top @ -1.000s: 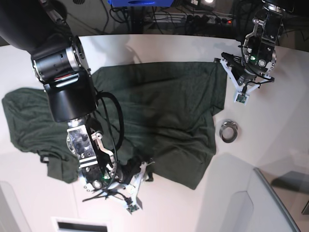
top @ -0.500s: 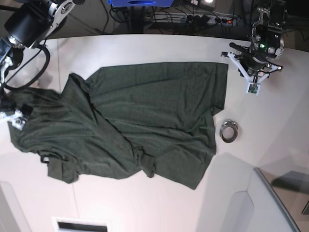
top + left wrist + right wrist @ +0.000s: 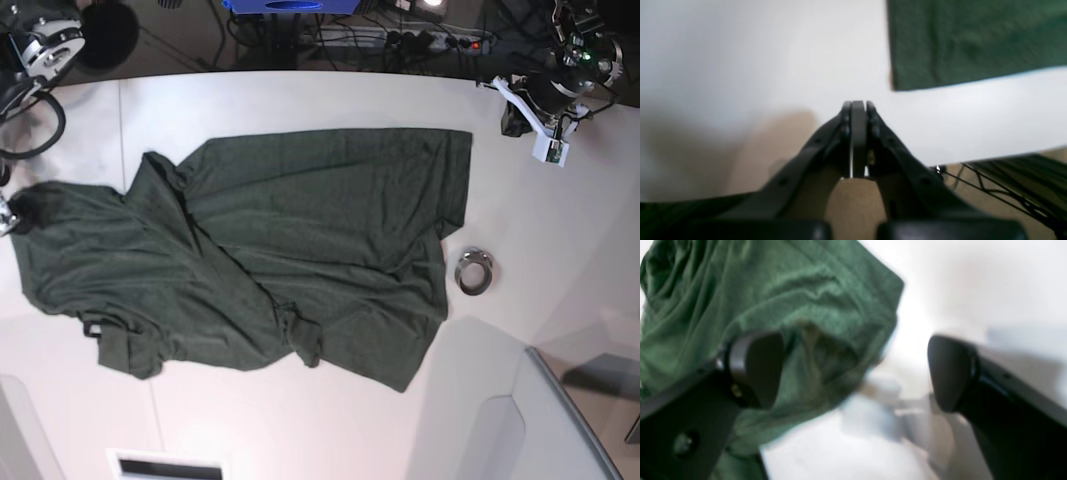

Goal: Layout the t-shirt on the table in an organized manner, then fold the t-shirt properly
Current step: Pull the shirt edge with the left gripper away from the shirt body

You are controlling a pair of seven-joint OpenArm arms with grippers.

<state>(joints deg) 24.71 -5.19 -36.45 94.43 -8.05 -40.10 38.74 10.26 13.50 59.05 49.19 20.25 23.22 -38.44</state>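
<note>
The dark green t-shirt [image 3: 300, 240] lies spread on the white table [image 3: 300, 100], rumpled along its near hem and left sleeve. My left gripper [image 3: 514, 122] hovers at the back right, just beyond the t-shirt's corner [image 3: 973, 43]. The left wrist view shows that gripper [image 3: 858, 106] shut on nothing above bare table [image 3: 740, 60]. In the right wrist view my right gripper [image 3: 853, 373] stands wide open. One of its fingers [image 3: 753, 370] is over bunched t-shirt cloth [image 3: 790, 306], the other over bare table. In the base view it is almost off the left edge.
A small metal ring [image 3: 474, 271] lies on the table right of the t-shirt's hem. A raised white panel [image 3: 500, 420] sits at the near right. Cables and a power strip [image 3: 400, 38] run behind the table's curved far edge.
My right arm swung from the t-shirt's near hem to the far left edge and its gripper opened. My left arm drew back toward the back right corner, still shut.
</note>
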